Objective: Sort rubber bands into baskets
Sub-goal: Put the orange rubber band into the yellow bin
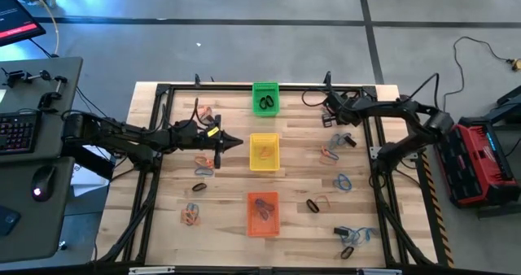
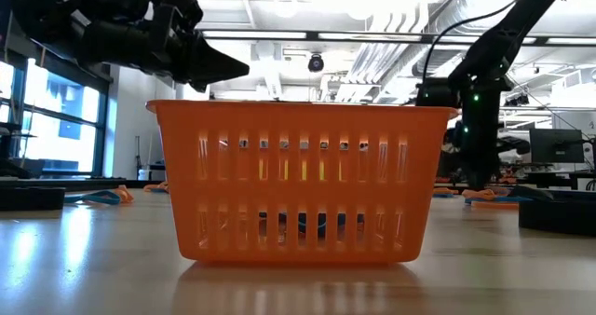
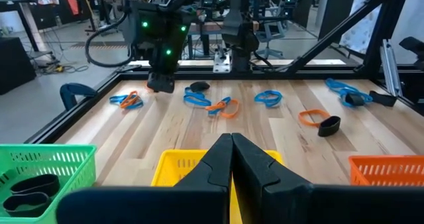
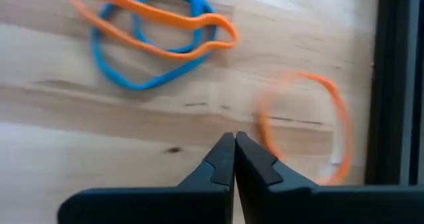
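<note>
My right gripper (image 4: pixel 234 141) is shut and slants down at the table's far right (image 1: pixel 330 119). A blurred orange rubber band (image 4: pixel 305 128) lies just beside its tips, and a blue and an orange band (image 4: pixel 156 35) lie crossed a little farther off. My left gripper (image 3: pixel 232 143) is shut with nothing in it and hovers at the left side of the yellow basket (image 1: pixel 264 152). The green basket (image 1: pixel 264 98) at the far side has black bands (image 3: pixel 30 187) in it. The orange basket (image 1: pixel 262 213) at the near side has a few bands in it. My right gripper's shut fingertips stand right next to the orange band's edge (image 4: pixel 263 128) on the wood. No band shows between the fingers, and I cannot tell whether they touch it.
Loose bands lie scattered on the wooden table: blue, orange and black ones on the right half (image 1: pixel 342 181), (image 1: pixel 317 203), (image 1: pixel 352 236), others on the left (image 1: pixel 202 168), (image 1: pixel 192 216). A black frame rail (image 1: pixel 374 145) runs round the table.
</note>
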